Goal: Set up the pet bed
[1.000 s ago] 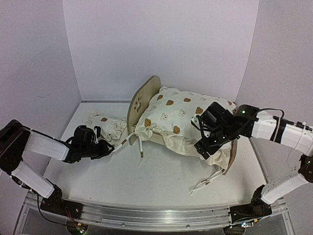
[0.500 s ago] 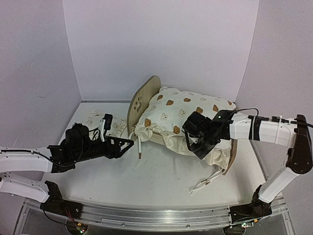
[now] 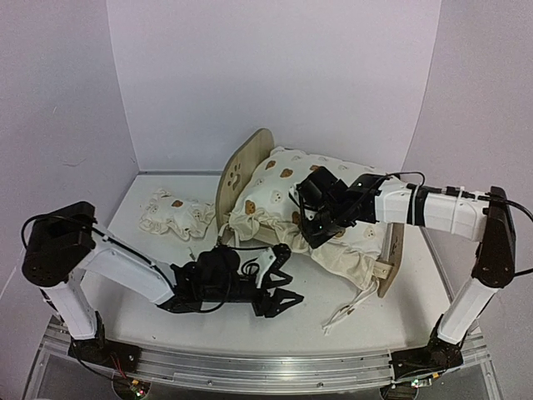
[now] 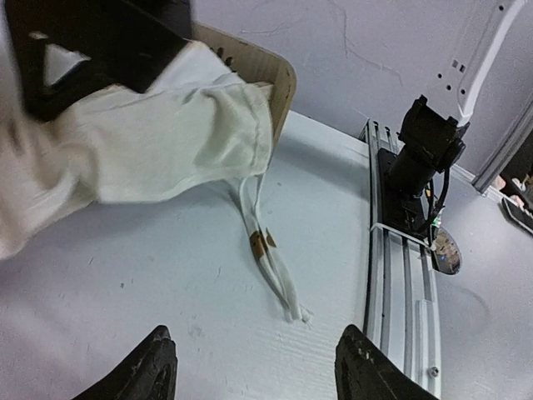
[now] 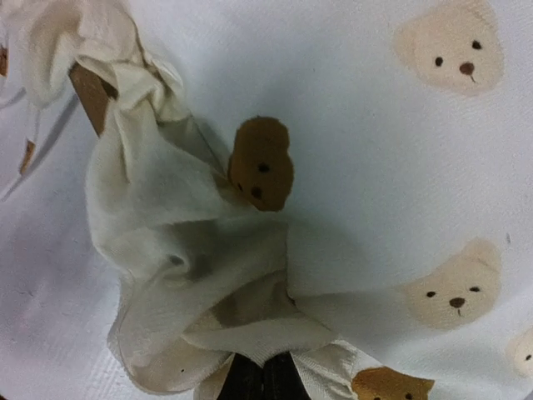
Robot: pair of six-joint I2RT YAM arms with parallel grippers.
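Two arms are at work around your small light-wood pet bed (image 3: 243, 171). It stands on the white table (image 3: 250, 333) with its rounded headboard, cut with a paw print, at the left end and the low footboard (image 3: 391, 246) at the right end. On the bed lies the large cream bear-print cushion (image 3: 275, 192) with a ruffled edge, and it covers the frame only in part, so that you can still see some of the base rail at the front. Your right gripper (image 3: 312, 233) is at the front edge of the bed, about the middle of its length. Its claw is clamped on a fold of the cushion, and the right wrist view shows the cloth bunched at the dark fingertips (image 5: 250, 383). Your left gripper (image 3: 285, 279) is low in front of the bed, with its fingers apart and nothing between them. The thin cream ties (image 4: 266, 250) of the cushion hang from its corner at the footboard and lie on the table. A small cream bear-print pillow (image 3: 175, 214) lies just left of the headboard.
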